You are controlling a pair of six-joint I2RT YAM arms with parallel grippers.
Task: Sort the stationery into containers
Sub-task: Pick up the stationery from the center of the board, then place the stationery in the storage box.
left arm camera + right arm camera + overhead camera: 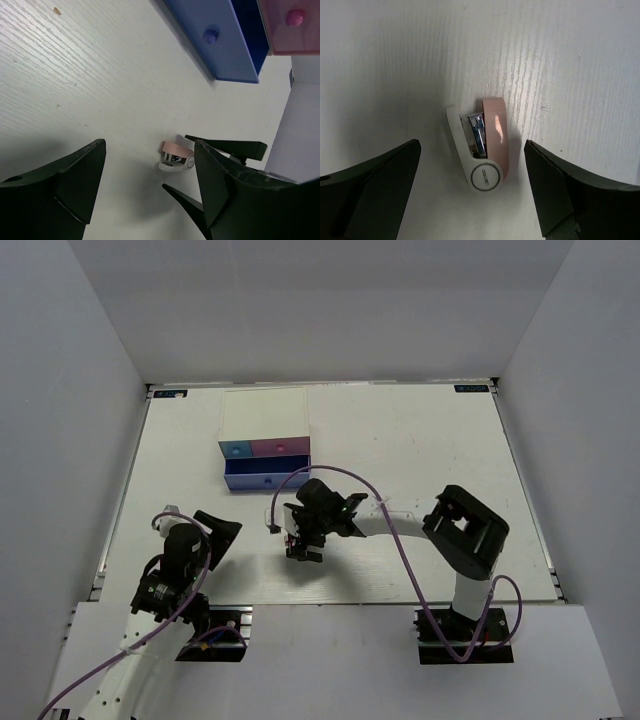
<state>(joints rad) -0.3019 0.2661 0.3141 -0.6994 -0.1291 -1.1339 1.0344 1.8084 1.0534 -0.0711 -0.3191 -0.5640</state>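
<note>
**Desk:** What's on your left?

**Me:** My left gripper (218, 530) sits low over the near-left part of the table (420, 440). Its jaws are apart with nothing between them (its own camera shows the stapler in the gap, but further off).

**Desk:** And the containers?

**Me:** The box of drawers (265, 415) stands further back, a little to the right. It has a light blue front (238, 449) with a pink front (280, 447) beside it. The wide blue drawer (266, 478) is below them and looks drawn out a little.

**Desk:** Where's the stapler?

**Me:** The stapler (487, 150) is on the table in front of the box and well apart from it. It seems to lie on its side, with the pink arm against the white base.

**Desk:** And the right side?

**Me:** My right gripper (303, 548) hangs over the stapler, spread wide. There's a finger (370, 190) on either side of it, and neither one touches it.
</note>
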